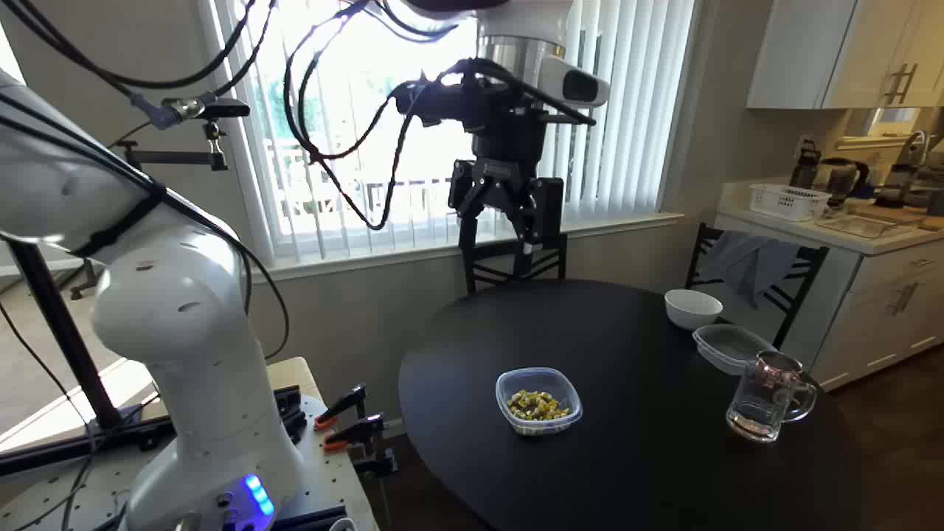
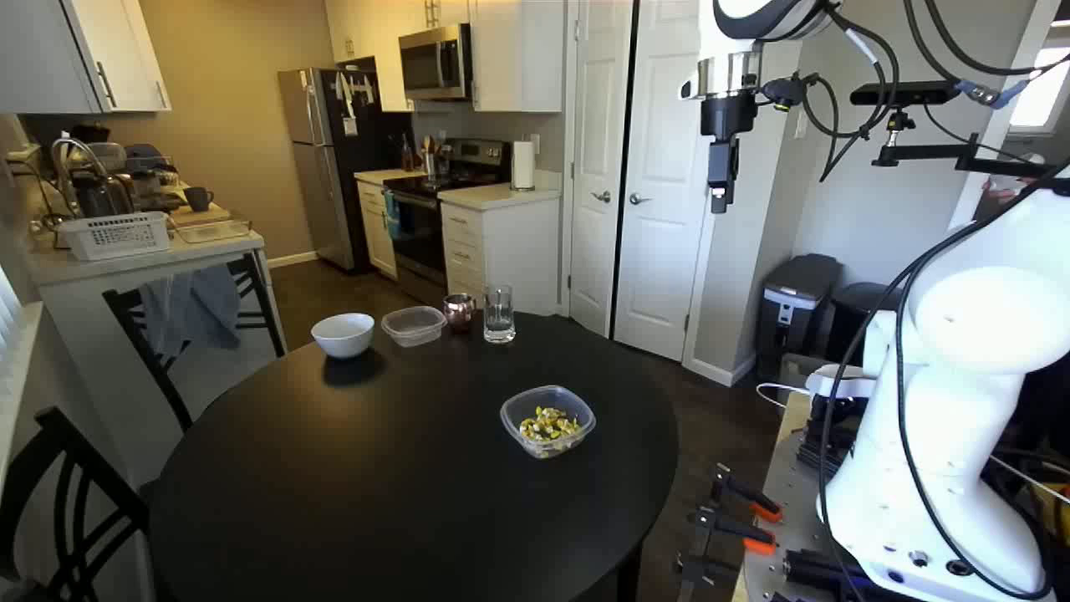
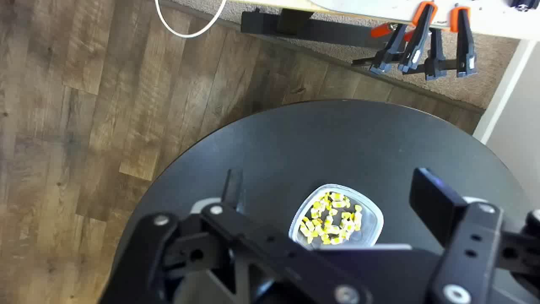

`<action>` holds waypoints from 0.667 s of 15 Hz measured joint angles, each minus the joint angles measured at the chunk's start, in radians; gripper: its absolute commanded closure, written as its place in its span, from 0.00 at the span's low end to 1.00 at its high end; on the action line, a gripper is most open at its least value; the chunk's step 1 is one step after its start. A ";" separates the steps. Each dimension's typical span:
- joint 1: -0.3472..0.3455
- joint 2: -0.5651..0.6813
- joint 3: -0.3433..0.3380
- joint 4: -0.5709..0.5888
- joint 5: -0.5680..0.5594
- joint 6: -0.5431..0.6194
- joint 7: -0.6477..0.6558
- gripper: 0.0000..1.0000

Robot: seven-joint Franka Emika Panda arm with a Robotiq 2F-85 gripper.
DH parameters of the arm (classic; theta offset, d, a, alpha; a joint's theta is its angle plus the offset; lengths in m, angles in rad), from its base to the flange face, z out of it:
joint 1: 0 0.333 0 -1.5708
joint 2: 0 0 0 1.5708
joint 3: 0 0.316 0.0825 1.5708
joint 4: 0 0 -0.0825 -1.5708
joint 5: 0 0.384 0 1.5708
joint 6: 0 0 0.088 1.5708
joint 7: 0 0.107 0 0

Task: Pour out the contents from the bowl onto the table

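Observation:
The clear rounded-square bowl [image 1: 542,377] stands upright on the black round table [image 1: 627,472], and shows in an exterior view [image 2: 547,396] and the wrist view [image 3: 370,223]. The contents [image 1: 537,405], a small heap of yellowish pieces, lie inside the bowl; they also show in an exterior view [image 2: 548,425] and the wrist view [image 3: 331,219]. My gripper [image 1: 505,232] hangs high above the table, pointing down, apart from the bowl. In the wrist view the gripper [image 3: 334,196] is open and empty, with the bowl seen below between its fingers. A gripper part hides the bowl's near edge there.
A white bowl [image 1: 692,311], an empty clear container [image 1: 730,346], a clear glass mug [image 1: 763,405] and a copper mug [image 2: 459,313] stand on the far side of the table. Clamps [image 1: 354,428] stick out from the robot's bench. A chair with a cloth [image 1: 748,262] is at the table's edge.

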 measured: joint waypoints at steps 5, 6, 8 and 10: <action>0.000 0.000 0.000 0.000 0.000 0.000 0.000 0.00; 0.000 0.000 0.000 0.000 0.000 0.000 0.000 0.00; 0.001 0.002 0.000 -0.001 0.003 0.020 0.000 0.00; 0.011 0.025 -0.001 -0.010 0.021 0.119 0.002 0.00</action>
